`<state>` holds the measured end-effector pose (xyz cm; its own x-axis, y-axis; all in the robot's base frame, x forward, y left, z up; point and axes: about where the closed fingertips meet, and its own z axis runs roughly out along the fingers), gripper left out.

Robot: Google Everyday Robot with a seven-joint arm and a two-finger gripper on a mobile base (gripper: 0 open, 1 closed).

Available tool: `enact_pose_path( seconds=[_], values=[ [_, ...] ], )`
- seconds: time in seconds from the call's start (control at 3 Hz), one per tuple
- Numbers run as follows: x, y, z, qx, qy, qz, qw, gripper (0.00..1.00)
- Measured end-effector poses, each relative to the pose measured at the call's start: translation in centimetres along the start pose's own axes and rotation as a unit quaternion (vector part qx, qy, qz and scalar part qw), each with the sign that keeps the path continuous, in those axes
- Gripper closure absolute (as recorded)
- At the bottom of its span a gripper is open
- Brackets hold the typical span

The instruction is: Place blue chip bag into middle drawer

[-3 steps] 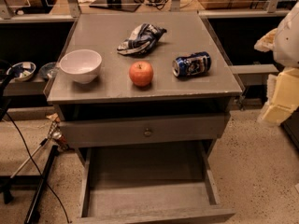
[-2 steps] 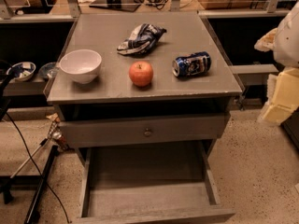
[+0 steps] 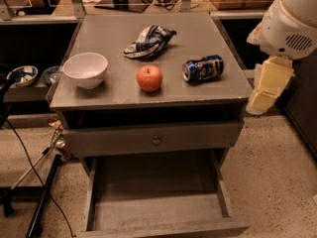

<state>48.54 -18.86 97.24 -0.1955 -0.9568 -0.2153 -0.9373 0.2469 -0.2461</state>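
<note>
The blue chip bag lies crumpled on the grey cabinet top, toward the back middle. The middle drawer is pulled out below, its floor bare. My gripper hangs off the white arm at the right edge of the cabinet, beside the top's front right corner. It is apart from the bag and holds nothing that I can see.
On the top there are also a white bowl at the left, a red apple in the middle front and a blue-and-white can on its side. A closed drawer front with a knob sits above the open drawer. Cables and a stand are on the floor at left.
</note>
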Motion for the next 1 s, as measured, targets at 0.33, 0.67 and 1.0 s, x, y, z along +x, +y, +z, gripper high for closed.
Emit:
enact_pose_path(
  seconds=[0.33, 0.67, 1.0],
  values=[
    [0.0, -0.3, 0.3, -0.002, -0.002, 0.021, 0.9998, 0.0],
    [-1.7, -2.6, 0.2, 0.017, -0.009, 0.059, 0.9981, 0.0],
    [-3.9, -5.5, 0.0, 0.037, -0.014, 0.081, 0.9959, 0.0]
  ],
)
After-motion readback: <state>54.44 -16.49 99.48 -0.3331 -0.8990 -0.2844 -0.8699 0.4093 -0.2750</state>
